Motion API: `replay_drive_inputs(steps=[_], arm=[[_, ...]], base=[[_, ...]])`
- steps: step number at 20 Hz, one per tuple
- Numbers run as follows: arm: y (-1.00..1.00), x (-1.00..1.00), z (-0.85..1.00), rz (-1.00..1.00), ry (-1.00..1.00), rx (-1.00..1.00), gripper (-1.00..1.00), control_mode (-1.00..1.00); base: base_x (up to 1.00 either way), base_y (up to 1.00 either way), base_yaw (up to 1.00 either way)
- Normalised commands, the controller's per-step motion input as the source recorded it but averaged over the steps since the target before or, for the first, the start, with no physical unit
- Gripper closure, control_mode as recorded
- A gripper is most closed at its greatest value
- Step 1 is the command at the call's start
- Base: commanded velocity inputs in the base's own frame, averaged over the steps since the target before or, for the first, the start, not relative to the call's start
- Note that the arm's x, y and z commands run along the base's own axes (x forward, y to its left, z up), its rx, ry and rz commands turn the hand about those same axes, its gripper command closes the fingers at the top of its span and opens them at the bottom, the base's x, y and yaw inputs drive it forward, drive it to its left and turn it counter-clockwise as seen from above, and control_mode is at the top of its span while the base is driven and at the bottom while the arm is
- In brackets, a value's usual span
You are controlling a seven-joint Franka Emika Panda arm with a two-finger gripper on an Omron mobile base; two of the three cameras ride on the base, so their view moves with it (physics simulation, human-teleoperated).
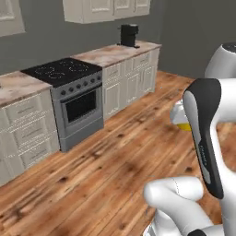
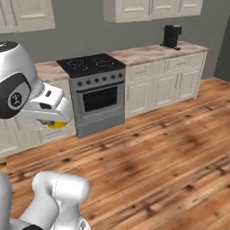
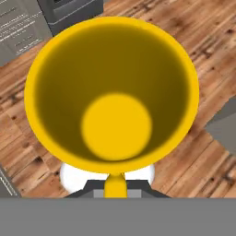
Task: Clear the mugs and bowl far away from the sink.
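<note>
The plain yellow mug [image 3: 113,92] hangs in the air over the wooden floor, and the hand view looks straight down into its open mouth. My gripper [image 3: 115,188] is shut on the mug's handle, with a strip of yellow pinched between the dark fingers. From the base cameras only a sliver of the yellow mug [image 1: 184,125] [image 2: 55,124] peeks out below the white hand. The teal mug, the bowl and the sink are out of view.
A black-topped stove with an oven [image 1: 69,78] [image 2: 92,67] stands in a run of pale cabinets with a marble counter [image 1: 117,51] [image 2: 152,53]. A black coffee machine [image 1: 129,35] [image 2: 171,36] sits on that counter. Wooden floor [image 1: 115,156] lies between the base and the cabinets.
</note>
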Motion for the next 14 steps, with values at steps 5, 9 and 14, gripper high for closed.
replay_drive_inputs(steps=[5, 9, 14], arm=[[0.00, 0.00, 0.00, 0.00, 0.00, 0.00, 1.00, 1.00], [0.00, 0.00, 0.00, 0.00, 0.00, 0.00, 1.00, 1.00], [0.00, 0.00, 0.00, 0.00, 0.00, 0.00, 1.00, 1.00]], base=[[0.00, -0.01, -0.98], [0.00, -0.06, -0.59], [0.23, -0.51, -0.43]])
